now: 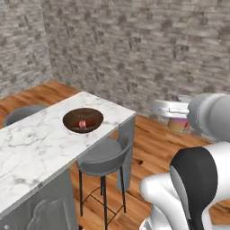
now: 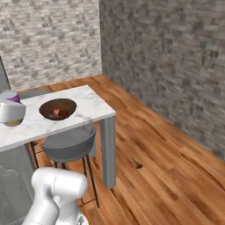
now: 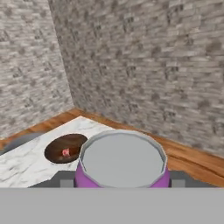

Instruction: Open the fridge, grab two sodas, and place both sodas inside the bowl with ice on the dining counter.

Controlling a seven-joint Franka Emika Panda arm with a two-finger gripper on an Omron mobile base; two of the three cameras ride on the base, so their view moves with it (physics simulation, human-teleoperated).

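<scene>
Standing on a wood floor (image 2: 158,149) with brick walls (image 1: 134,49) behind, the counter (image 1: 27,148) is the biggest thing here: white marble slab, grey veins, grey panelled base. Left base view has it running from lower left up toward centre; right base view has it at mid-left.

Two grey stools at the counter: one (image 1: 104,157) tucked at the near end under the slab edge, another (image 1: 20,113) on the far side, mostly hidden behind the slab.

Bowl (image 1: 83,120) sits on the counter near its end, dark brown, round, shallow. Also seen in right base view (image 2: 57,108) and hand view (image 3: 65,148). Inside it lies a small reddish can (image 1: 82,124), on its side as far as I can tell; too small for detail. Ice not made out.

Gripper (image 1: 179,117) hangs in the air off the counter's end, well apart from the bowl, above the floor in left base view. Fingers are clamped on the second can (image 3: 122,159), purple at top fading to orange-yellow at the bottom (image 1: 179,126). Hand view looks down onto its grey top, purple sides showing at the rim, a dark tip on either side touching it. Right base view shows the can's purple top (image 2: 13,97) peeking over the hand at the left edge, over the counter in that view.
</scene>
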